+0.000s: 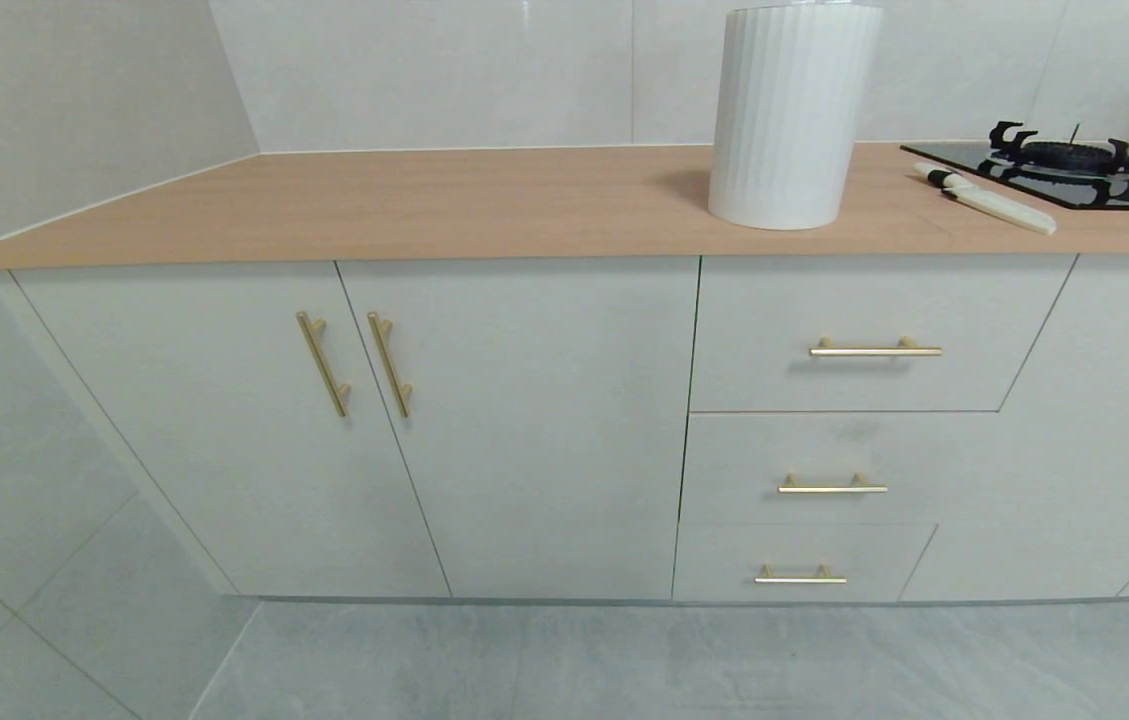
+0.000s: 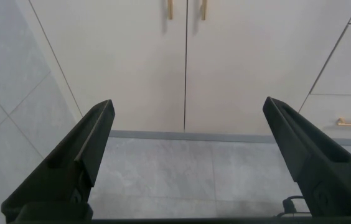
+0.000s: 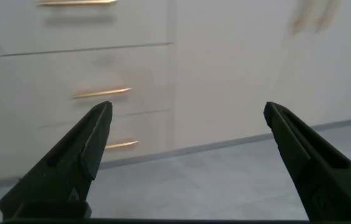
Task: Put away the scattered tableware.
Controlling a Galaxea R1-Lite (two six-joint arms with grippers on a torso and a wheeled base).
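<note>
Black tapered left gripper (image 2: 187, 104) and right gripper (image 3: 187, 107) both spread wide before pale cabinets (image 1: 544, 420); beyond, ribbed white cylindrical jar (image 1: 792, 115) and cream knife (image 1: 989, 198) on wooden countertop (image 1: 374, 205).

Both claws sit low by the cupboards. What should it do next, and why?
Probably raise the right gripper toward the knife lying loose on the countertop beside the stove. It and the left gripper are open, empty and low before the cabinet fronts.

You are facing a wooden countertop (image 1: 374, 205): a white ribbed canister (image 1: 792, 115) is standing upright on it, and a pale knife (image 1: 992, 200) is lying just beside the black hob (image 1: 1084, 180).
</note>
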